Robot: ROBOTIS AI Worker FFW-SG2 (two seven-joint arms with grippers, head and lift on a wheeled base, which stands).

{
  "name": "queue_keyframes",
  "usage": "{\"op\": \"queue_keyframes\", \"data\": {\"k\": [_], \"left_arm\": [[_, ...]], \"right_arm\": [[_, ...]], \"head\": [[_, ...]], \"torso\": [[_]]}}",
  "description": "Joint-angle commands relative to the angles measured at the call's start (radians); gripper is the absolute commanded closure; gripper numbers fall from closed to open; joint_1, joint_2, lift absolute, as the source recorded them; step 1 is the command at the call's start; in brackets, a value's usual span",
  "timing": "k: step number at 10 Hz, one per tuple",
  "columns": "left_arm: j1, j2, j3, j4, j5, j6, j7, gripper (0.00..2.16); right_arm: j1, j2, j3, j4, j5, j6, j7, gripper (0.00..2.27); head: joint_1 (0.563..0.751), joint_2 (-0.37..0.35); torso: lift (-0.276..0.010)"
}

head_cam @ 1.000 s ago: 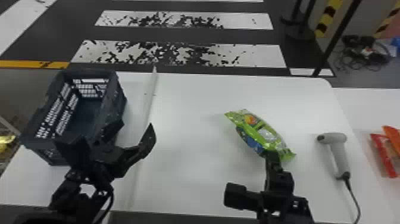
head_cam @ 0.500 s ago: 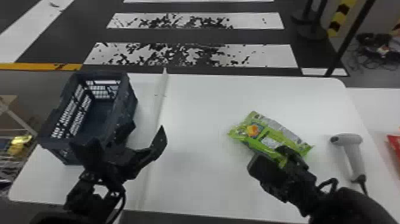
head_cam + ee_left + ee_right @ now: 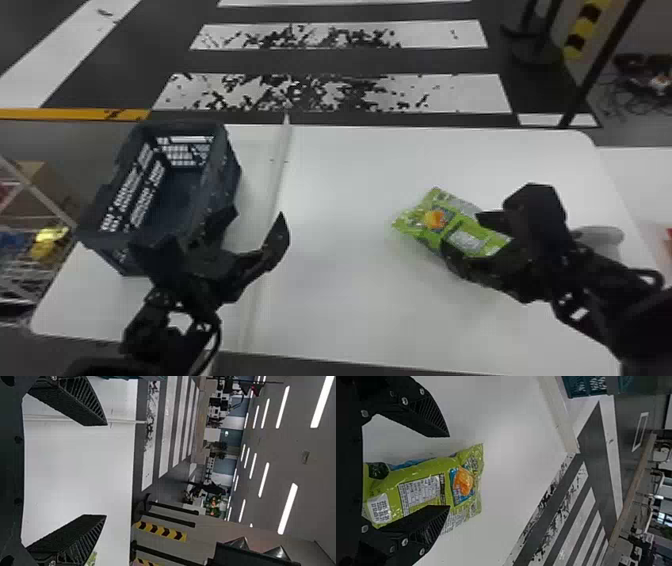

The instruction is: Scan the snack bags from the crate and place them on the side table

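Placement of the green snack bag [image 3: 419, 485] on the side table [image 3: 642, 187] lay ahead, scanning unclear, with right gripper [image 3: 449, 471] fingers spread at the bag and left gripper [image 3: 105, 470] fingers likewise apart.

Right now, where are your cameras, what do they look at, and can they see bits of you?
Head view: on the head, looking forward and down at table, crate and snack bag; both sets of jaws show.
Left wrist view: on the left wrist, looking across the table at striped floor; its open jaws show.
Right wrist view: on the right wrist, looking over the snack bag towards that floor; its open jaws show.
Head and right wrist views share the snack bag.
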Motion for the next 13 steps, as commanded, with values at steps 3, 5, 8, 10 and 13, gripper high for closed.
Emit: {"op": "queue_keyframes", "data": {"k": [3,5,8,10,13], "left_arm": [[0.002,0.0,-0.001,0.001,0.0,0.0,-0.002,0.04],[0.002,-0.002,-0.004,0.004,0.0,-0.003,0.0,0.04],[0.002,-0.002,-0.01,0.007,0.0,0.0,0.0,0.04],[0.003,-0.002,-0.01,0.007,0.0,-0.003,0.002,0.04],[0.0,-0.003,-0.011,0.015,0.0,-0.003,0.002,0.04]], "right_arm": [[0.014,0.045,-0.159,0.041,-0.145,-0.066,-0.072,2.19],[0.006,0.052,-0.181,0.133,-0.146,-0.127,-0.068,2.26],[-0.038,0.06,-0.167,0.294,-0.128,-0.222,-0.055,2.26],[-0.044,0.06,-0.147,0.334,-0.099,-0.225,-0.041,2.26],[-0.037,0.062,-0.106,0.385,-0.059,-0.228,-0.025,2.26]], "head": [[0.695,0.054],[0.695,0.007],[0.695,-0.017],[0.695,-0.026],[0.695,-0.025]], "torso": [[-0.081],[-0.081],[-0.081],[-0.081],[-0.081]]}}
